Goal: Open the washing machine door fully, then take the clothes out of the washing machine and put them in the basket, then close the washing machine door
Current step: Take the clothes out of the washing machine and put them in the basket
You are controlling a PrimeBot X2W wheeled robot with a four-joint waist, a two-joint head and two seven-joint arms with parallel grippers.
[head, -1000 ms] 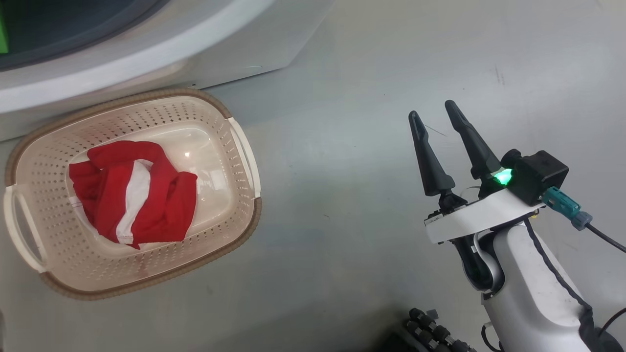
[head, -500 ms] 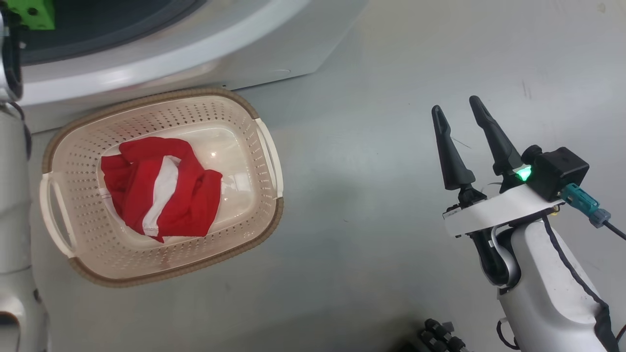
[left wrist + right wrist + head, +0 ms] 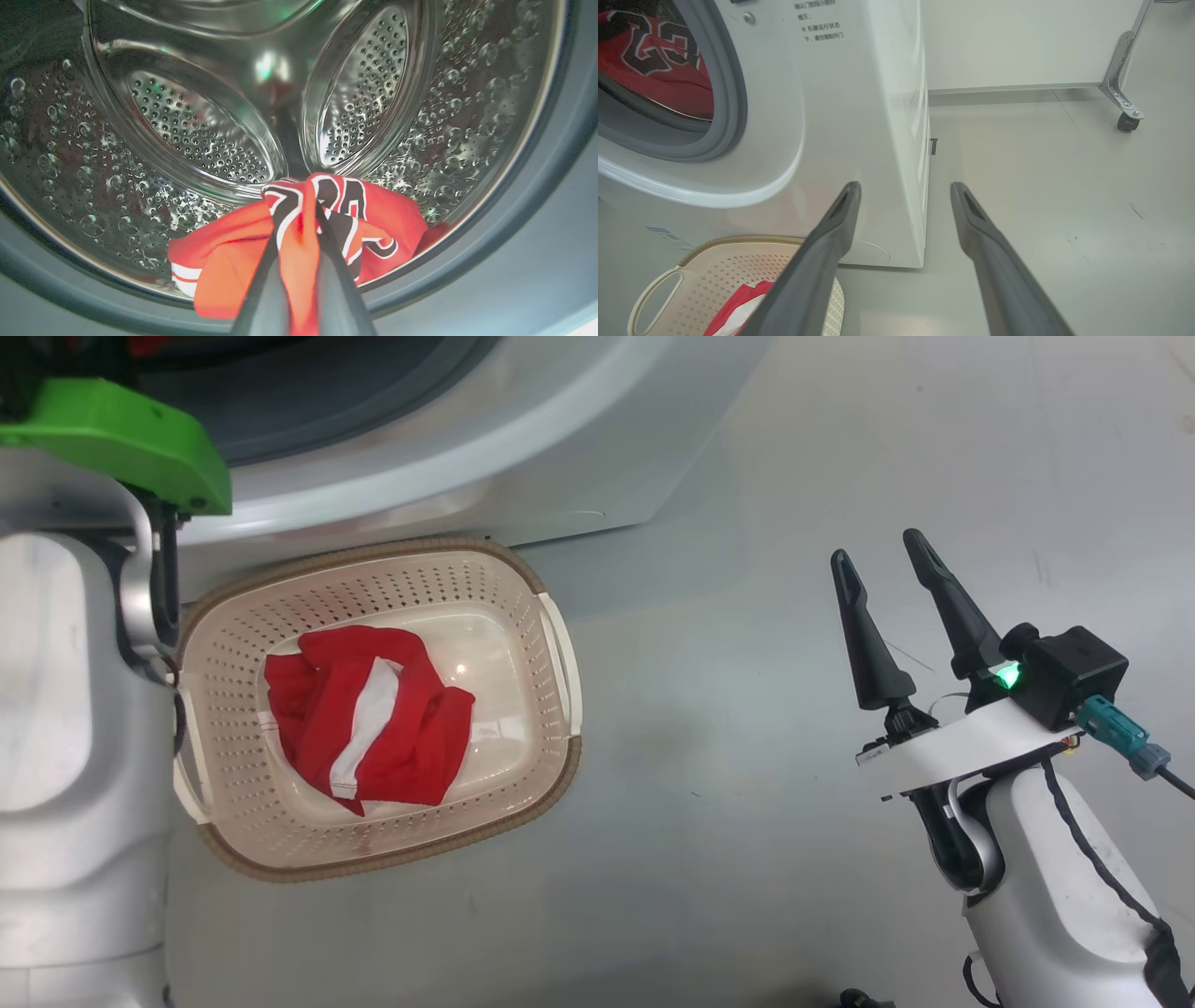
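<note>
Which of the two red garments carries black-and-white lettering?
The red jersey in the perforated steel drum, pinched by the shut left tool; the red garment in the cream plastic basket shows just a white stripe.

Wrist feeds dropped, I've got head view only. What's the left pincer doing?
Observer: Left pincer is shut on a fold of the red jersey, inside the drum.
Operator: Lifted clear or lying?
Observer: Lying. Its bulk rests on the drum's lower front, by the grey gasket.
Operator: Anything else in there?
Observer: I see no other garment in the left wrist view. The rest is bare perforated steel.
</note>
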